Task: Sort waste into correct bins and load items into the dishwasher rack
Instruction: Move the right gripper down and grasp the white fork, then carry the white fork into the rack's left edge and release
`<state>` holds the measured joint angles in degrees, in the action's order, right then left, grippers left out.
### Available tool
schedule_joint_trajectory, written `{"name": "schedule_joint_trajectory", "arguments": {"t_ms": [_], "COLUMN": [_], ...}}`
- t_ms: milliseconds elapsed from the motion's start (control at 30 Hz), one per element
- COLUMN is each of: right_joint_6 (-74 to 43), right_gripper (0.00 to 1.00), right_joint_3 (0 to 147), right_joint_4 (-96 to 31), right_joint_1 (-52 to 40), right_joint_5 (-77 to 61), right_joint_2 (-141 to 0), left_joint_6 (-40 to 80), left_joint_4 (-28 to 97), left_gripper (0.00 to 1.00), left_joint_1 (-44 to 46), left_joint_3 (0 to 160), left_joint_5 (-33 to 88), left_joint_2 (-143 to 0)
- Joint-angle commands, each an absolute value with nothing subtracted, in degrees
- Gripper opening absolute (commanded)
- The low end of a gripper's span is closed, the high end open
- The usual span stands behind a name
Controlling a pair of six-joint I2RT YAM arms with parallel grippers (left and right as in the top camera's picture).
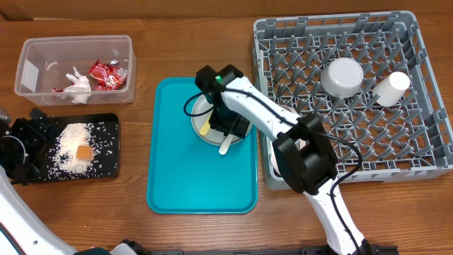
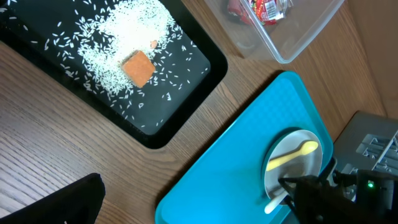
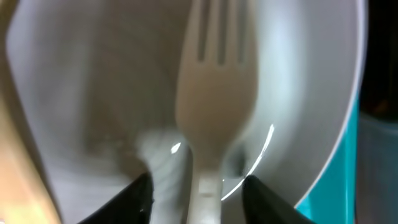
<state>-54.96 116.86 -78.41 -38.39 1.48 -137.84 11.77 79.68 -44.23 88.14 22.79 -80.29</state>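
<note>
Waste (image 1: 106,73) binned (tub (image 1: 28,49), black tray (image 1: 106,152)); bowl (image 1: 342,76), cup (image 1: 391,88) in rack (image 1: 425,142). Plate (image 2: 308,169), spoon (image 2: 295,152), fork (image 3: 214,93) to go. R jaws half-open astride fork, no grip; L jaws wide, empty.

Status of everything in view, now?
Clear plastic tub: holds red wrapper, white napkin.
Shallow black tray: holds rice, orange cube.
Pale round plate: on teal tray, carrying pale yellow spoon, fork.
White bowl: inverted in grey rack.
White cup: lying in rack.
Left gripper: open, empty.
Right gripper: open, astride fork handle.
</note>
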Motion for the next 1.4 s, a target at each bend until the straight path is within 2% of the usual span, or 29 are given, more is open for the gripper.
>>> {"name": "schedule_joint_trajectory", "arguments": {"t_ms": [0, 67, 133, 400, 767, 900, 1100, 1367], "right_joint_6": [-55.3, -55.3, -55.2, -50.4, -39.7, -29.4, -14.2, -9.3], "right_gripper": [0.41, 0.35, 0.25, 0.04, 0.04, 0.04, 0.05, 0.05], "right_joint_3": [116.4, 116.4, 117.1, 126.1, 151.5, 158.9, 158.3, 153.9], "right_joint_4": [-77.8, -77.5, -77.7, -81.7, -90.0, -87.9, -83.3, -80.1], "right_joint_1": [-38.7, -38.5, -38.1, -35.6, -26.9, -21.0, -15.3, -14.7], "right_joint_5": [1.2, 1.4, 1.4, 1.2, 1.4, 1.3, 1.1, 1.1], "right_joint_2": [-137.4, -137.4, -137.4, -137.4, -137.4, -137.4, -137.4, -137.4], "left_joint_6": [10.5, 10.5, 10.5, 10.5, 10.5, 10.5, 10.5, 10.5], "left_joint_4": [79.6, 79.6, 79.6, 79.6, 79.6, 79.6, 79.6, 79.6], "left_gripper": [1.00, 1.00, 1.00, 1.00, 1.00, 1.00, 1.00, 1.00], "left_joint_1": [-43.7, -43.7, -43.7, -43.7, -43.7, -43.7, -43.7, -43.7], "left_joint_3": [87.8, 87.8, 87.8, 87.8, 87.8, 87.8, 87.8, 87.8], "left_joint_5": [23.7, 23.7, 23.7, 23.7, 23.7, 23.7, 23.7, 23.7], "left_joint_2": [-80.2, -80.2, -80.2, -80.2, -80.2, -80.2, -80.2, -80.2]}}
